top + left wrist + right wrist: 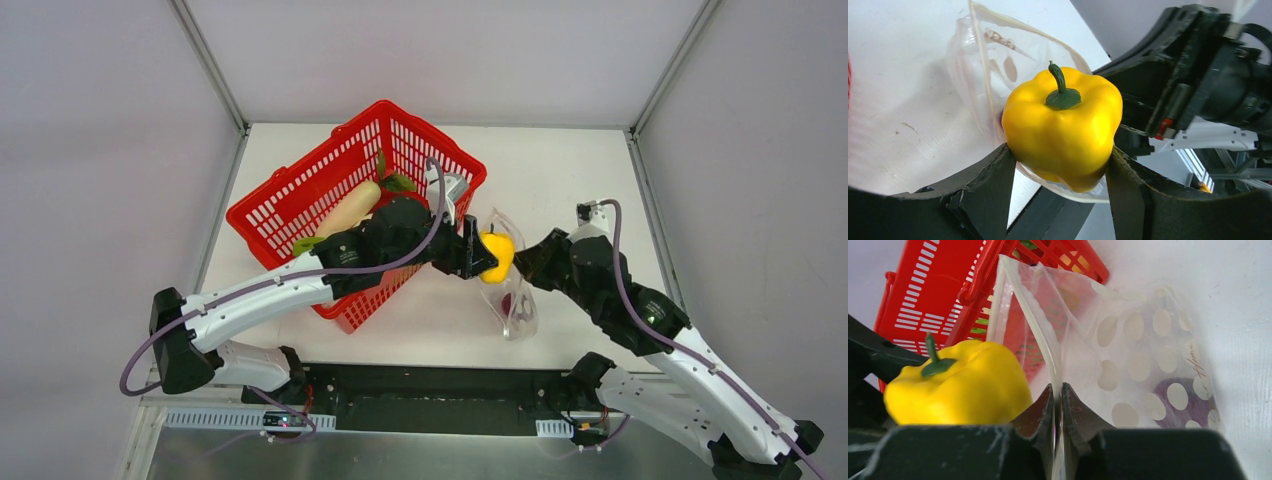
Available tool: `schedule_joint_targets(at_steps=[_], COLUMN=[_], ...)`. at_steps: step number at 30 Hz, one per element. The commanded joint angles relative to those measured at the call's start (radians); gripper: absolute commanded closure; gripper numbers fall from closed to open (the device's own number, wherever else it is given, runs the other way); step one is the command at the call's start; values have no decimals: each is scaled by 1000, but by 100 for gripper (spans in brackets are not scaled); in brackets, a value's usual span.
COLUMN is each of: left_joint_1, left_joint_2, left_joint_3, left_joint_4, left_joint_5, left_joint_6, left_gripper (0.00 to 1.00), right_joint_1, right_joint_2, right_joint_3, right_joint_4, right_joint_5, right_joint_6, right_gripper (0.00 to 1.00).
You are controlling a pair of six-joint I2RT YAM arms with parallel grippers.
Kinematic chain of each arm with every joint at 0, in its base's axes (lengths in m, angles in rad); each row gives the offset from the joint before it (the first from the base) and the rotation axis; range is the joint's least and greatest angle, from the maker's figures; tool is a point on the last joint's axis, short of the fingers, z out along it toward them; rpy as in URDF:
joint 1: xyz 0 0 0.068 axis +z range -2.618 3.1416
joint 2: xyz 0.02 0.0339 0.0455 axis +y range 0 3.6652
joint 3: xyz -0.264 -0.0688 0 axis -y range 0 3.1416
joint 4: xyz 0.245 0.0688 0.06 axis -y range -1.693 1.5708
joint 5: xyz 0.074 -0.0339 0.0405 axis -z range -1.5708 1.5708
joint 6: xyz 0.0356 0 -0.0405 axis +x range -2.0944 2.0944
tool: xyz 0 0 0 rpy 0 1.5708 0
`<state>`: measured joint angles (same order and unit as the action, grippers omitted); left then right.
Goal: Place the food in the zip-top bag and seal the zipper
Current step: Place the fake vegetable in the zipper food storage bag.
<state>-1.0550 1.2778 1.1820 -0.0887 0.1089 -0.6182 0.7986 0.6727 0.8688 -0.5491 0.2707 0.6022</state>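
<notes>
My left gripper [483,253] [1060,165] is shut on a yellow toy pepper [497,254] [1064,127] and holds it at the open mouth of the zip-top bag [512,290] [983,75]. My right gripper [528,262] [1058,395] is shut on the bag's near rim by the zipper [1035,322], holding the dotted bag [1143,355] open. The pepper also shows in the right wrist view [958,387], left of my closed fingers. A purple item [1193,405] and something red [507,301] lie inside the bag.
A red slotted basket [300,200] [923,295] stands to the left under my left arm. It holds a long white radish [348,208] and green pieces [398,183]. The enclosure walls rise at both sides and the back.
</notes>
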Motion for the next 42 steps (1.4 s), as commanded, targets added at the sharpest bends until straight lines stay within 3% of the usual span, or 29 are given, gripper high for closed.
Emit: schedule_joint_targets(at_steps=[1, 15, 22, 32, 38, 42], left_joint_1=[-12, -39, -40, -42, -42, -42], left_joint_2=[24, 113, 129, 117, 29, -62], left_joint_3=[51, 183, 212, 228, 208, 194], left_joint_4=[1, -141, -203, -214, -212, -298], left_joint_5=[-102, -149, -164, -145, -143, -246], left_joint_6=[20, 82, 95, 121, 196, 273], left_gripper=[74, 32, 25, 23, 21, 16], right_joint_1=[4, 4, 3, 4, 4, 2], right_joint_2=[-28, -46, -64, -74, -69, -65], right_joint_3=[-13, -34, -34, -39, -46, -50], right_joint_4=[49, 70, 69, 69, 69, 64], right_joint_5=[42, 42, 70, 79, 73, 64], right_joint_6=[26, 40, 48, 52, 36, 25], right_gripper=[89, 88, 89, 89, 89, 89])
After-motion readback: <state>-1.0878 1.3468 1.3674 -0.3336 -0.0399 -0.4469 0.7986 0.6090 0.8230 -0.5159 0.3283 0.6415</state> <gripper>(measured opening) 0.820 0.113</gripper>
